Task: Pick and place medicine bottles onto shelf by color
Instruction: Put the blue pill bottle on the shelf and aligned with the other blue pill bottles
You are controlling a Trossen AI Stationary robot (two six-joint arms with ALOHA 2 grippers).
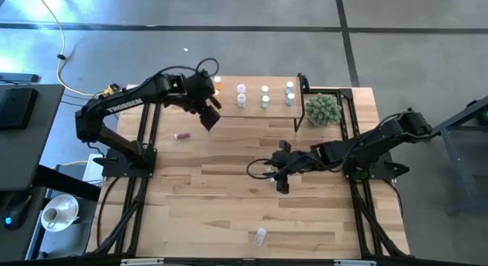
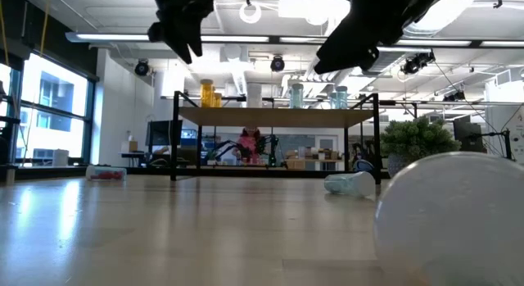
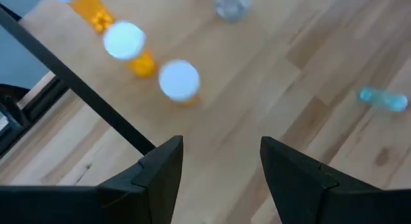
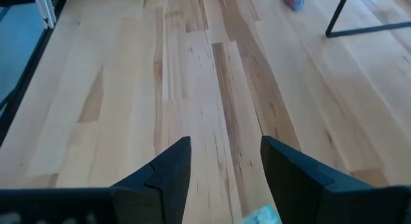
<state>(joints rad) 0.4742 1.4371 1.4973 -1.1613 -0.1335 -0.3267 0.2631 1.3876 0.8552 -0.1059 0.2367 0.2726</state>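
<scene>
the left gripper point(image 1: 207, 113) hangs above the left end of the low light-wood shelf on thin black legs point(image 1: 252, 113), its two dark fingers point(image 3: 160, 166) spread apart with nothing between them. from its wrist camera three orange-tinted bottles with white caps point(image 3: 176, 83) stand upright on the board just ahead of the fingers, so that colour group looks placed already. further along the shelf, in the overhead view, stand several pale bottles with white caps point(image 1: 264, 97), and at the far right end sits the spiky green plant ball point(image 1: 323, 108).

the right gripper point(image 1: 280, 168) is low over the middle of the large wooden tabletop point(image 1: 229, 213), fingers parted and empty. a pale blue-green bottle lying on its side point(image 4: 262, 215) shows right at the edge of its wrist view, between the two fingers, close to the right one. in the level view the same bottle point(image 2: 350, 183) lies flat on the table, cap and long axis running roughly sideways across the picture. this is the thing the next grasp turns on: the right gripper is much the nearer, and i judge it must shift a little sideways to straddle the bottle across its narrow width.

a small pink bottle on its side point(image 1: 181, 135) lies on the table in front of the shelf, near the left arm, and a whitish bottle point(image 1: 260, 236) lies at the near edge, well apart from both grippers
</scene>
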